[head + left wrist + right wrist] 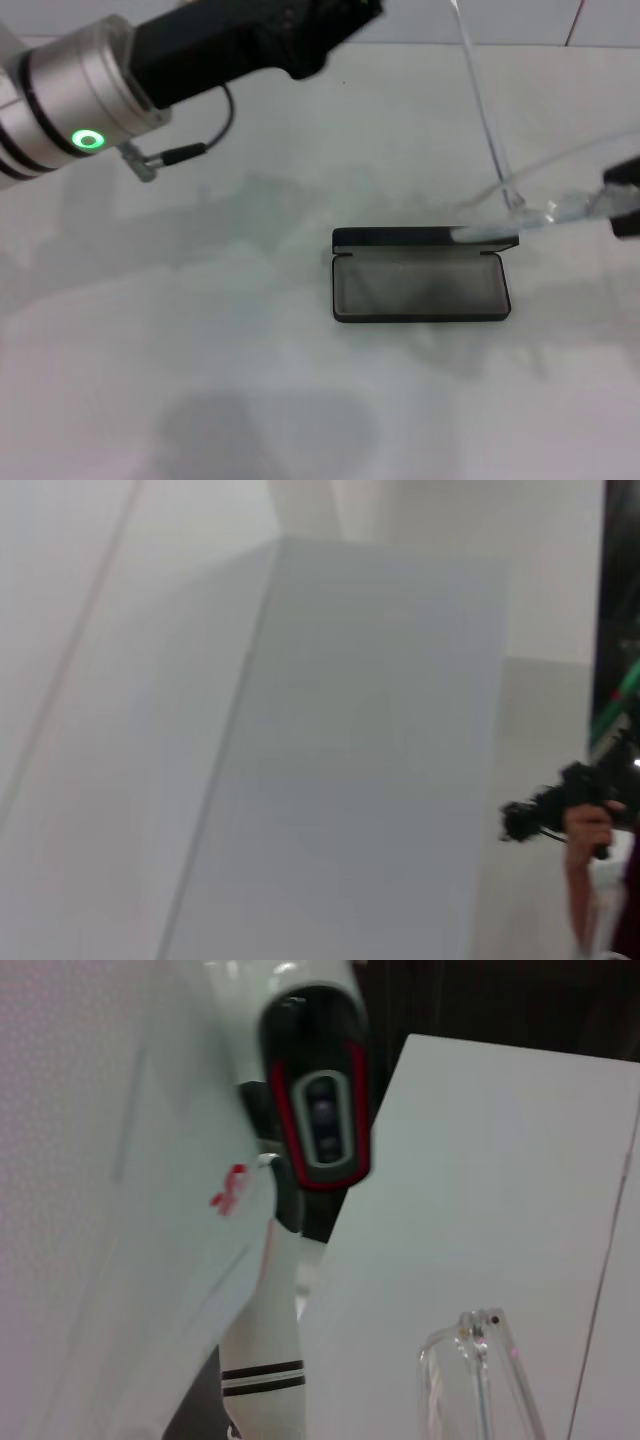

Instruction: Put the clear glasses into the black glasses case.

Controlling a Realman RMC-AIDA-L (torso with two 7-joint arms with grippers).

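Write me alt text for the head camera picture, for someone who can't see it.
A flat black rectangular glasses case lies open on a white table, grey lining up. The right gripper, at the right edge, holds transparent plastic glasses above the case's far right corner, one clear arm pointing up. The left arm hangs raised at upper left.

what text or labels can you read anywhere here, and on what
No words or numbers can be read in any view.
Red mark on the white robot body: too blurred to read.
Green ring light on the left arm: a plain ring, no text.
Case and glasses: no print shows.
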